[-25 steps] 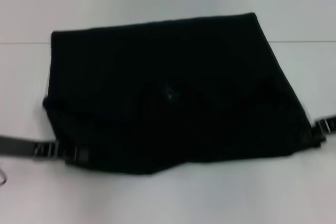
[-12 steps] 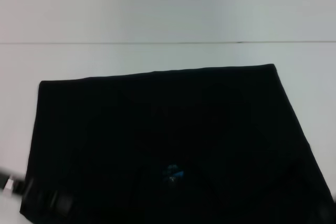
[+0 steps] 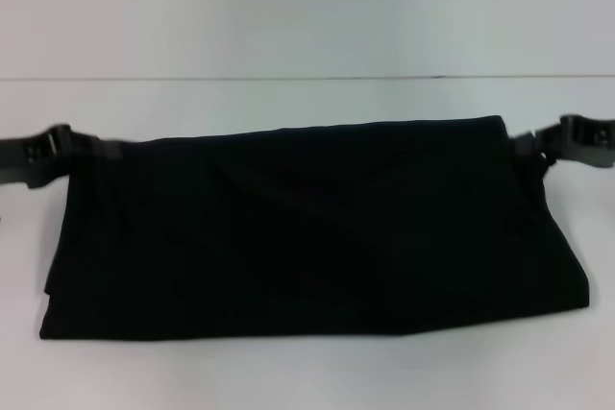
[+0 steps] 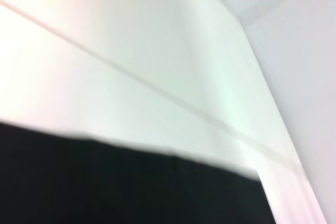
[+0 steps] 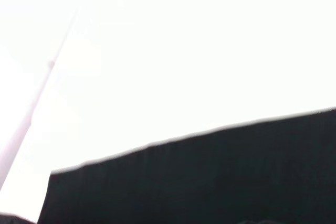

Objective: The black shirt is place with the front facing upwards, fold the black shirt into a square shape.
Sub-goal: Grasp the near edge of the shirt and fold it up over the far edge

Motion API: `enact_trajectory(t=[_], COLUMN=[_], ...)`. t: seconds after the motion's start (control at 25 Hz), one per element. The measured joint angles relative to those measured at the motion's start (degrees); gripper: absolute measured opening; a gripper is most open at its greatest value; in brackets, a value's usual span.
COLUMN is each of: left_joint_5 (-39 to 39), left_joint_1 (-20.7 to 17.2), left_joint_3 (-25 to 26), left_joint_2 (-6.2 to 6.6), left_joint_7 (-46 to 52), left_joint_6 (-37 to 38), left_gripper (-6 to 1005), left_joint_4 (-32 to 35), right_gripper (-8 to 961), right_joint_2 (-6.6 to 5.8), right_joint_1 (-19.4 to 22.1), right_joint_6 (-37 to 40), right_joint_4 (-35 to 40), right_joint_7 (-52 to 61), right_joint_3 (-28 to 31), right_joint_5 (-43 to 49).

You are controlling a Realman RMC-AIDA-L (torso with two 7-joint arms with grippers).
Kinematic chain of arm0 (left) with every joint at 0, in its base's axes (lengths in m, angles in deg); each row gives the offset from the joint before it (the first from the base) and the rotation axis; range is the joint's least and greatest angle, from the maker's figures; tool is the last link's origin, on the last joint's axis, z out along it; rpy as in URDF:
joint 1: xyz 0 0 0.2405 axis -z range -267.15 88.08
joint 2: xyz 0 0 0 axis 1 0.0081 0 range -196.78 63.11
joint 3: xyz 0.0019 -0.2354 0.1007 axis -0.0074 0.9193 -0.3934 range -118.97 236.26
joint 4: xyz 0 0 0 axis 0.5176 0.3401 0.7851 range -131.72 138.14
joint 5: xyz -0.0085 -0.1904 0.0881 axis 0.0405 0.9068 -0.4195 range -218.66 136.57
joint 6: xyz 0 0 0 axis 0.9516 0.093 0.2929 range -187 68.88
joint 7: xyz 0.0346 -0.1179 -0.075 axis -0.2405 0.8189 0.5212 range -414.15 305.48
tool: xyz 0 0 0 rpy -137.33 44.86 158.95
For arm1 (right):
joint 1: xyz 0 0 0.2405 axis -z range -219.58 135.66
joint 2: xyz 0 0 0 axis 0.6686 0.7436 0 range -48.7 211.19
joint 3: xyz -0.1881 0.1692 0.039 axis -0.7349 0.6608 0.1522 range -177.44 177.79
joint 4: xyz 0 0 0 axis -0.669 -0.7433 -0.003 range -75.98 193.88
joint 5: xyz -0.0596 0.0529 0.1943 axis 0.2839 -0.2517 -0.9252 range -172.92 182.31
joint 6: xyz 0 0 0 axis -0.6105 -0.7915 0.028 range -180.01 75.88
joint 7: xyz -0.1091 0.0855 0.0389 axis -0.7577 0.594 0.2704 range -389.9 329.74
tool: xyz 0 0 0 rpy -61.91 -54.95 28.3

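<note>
The black shirt (image 3: 307, 228) lies folded, a claw at each far corner.

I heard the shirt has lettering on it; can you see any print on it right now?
No, in the head view the black shirt lies folded on the table showing only plain black cloth.

A white table (image 3: 307, 372) is carrying the load, its surface plain and pale, with a thin dark seam running straight across it toward the far side. The black shirt (image 3: 307, 228) is lying directly on it as a wide folded band, its near edge resting flat on the tabletop and its far edge running roughly parallel to the seam.
</note>
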Motion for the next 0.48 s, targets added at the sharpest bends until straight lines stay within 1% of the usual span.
enact_trajectory(t=[0.08, 0.12, 0.28, 0.4, 0.48], left_joint_5=[1.45, 2.44, 4.35, 5.33, 6.51], left_joint_1=[-0.50, -0.78, -0.73, -0.33, 0.03], left_joint_3=[0.22, 0.26, 0.03, 0.05, -0.03], left_joint_2=[-0.33, -0.83, -2.79, -3.76, -4.18], left_joint_7=[-0.27, -0.63, -2.19, -2.85, -3.52], left_joint_6=[-3.53, -6.11, -12.40, -16.30, -18.55], left_gripper=[36, 36, 36, 36, 36], left_joint_4=[-0.79, -1.12, -1.25, -1.29, -1.40], right_gripper=[37, 37, 36, 36, 39], right_joint_2=[0.99, 1.77, 4.93, 6.03, 6.40], right_joint_1=[0.00, -0.03, -0.17, -0.10, 0.10], right_joint_6=[-5.38, -8.22, -17.52, -22.03, -24.15], right_joint_4=[-1.46, -1.83, -2.24, -2.30, -2.42], right_joint_7=[-1.39, -2.11, -5.18, -7.16, -8.85], right_joint_3=[-0.24, -0.23, -0.25, -0.16, -0.17], right_joint_5=[-2.52, -3.41, -7.71, -11.68, -14.66])
